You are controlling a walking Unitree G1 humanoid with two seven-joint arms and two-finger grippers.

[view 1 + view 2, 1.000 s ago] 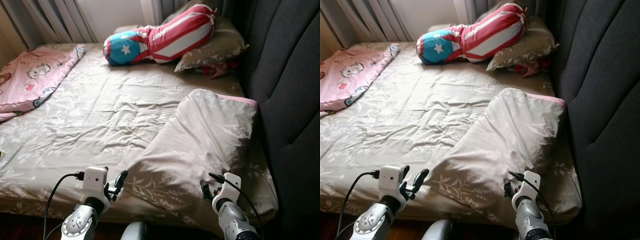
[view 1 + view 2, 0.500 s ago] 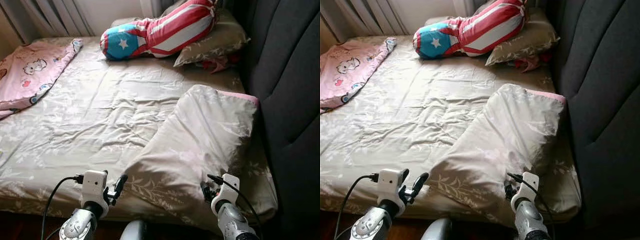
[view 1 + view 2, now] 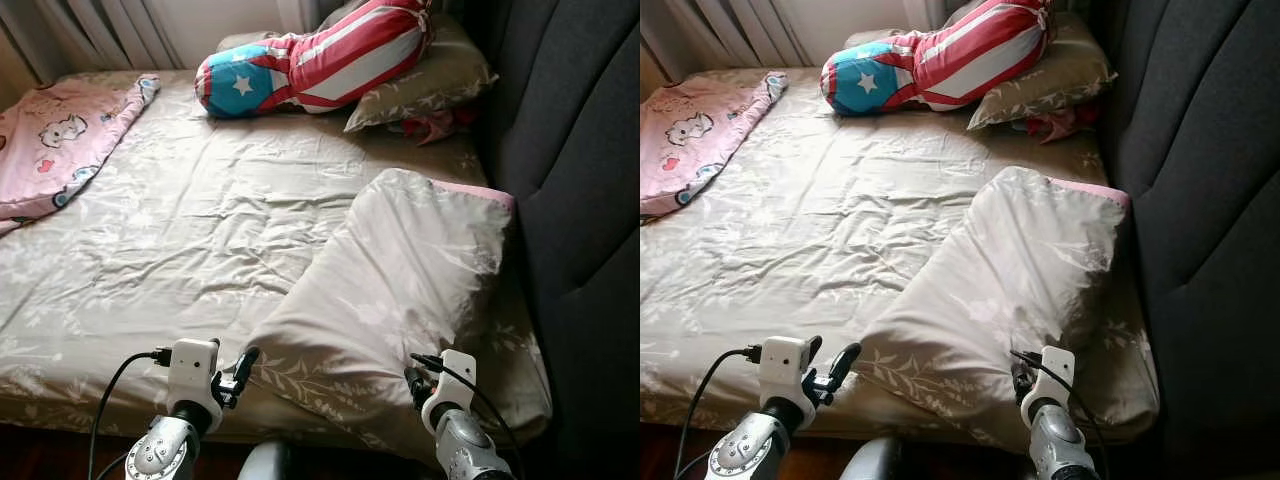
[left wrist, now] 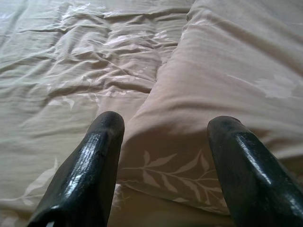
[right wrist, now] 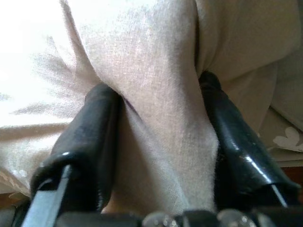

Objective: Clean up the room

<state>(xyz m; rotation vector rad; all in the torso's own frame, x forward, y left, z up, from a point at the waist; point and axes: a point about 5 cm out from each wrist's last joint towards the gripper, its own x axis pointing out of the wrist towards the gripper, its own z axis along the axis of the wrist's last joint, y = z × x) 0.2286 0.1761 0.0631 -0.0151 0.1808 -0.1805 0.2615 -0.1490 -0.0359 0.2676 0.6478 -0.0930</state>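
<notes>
A big beige pillow (image 3: 400, 290) with a leaf print lies slantwise on the near right part of the bed (image 3: 180, 230), its far end against the headboard. My left gripper (image 3: 232, 368) hovers open just before the pillow's near left corner; in the left wrist view its fingertips (image 4: 106, 124) frame that corner, with nothing between them. My right gripper (image 3: 412, 380) is at the pillow's near right edge. In the right wrist view a thick fold of the pillow's cloth (image 5: 161, 109) lies between its open fingers (image 5: 97, 109).
A padded dark grey headboard (image 3: 580, 170) walls off the right side. At the far end lie a red, white and blue bolster (image 3: 310, 65), a second beige pillow (image 3: 430, 90) and a reddish cloth (image 3: 435, 125). A pink blanket (image 3: 60, 140) covers the far left corner, below curtains (image 3: 100, 30).
The whole picture has slid a little as the camera moved; the bedding lies as before. Both grippers keep their places at the pillow's near edge.
</notes>
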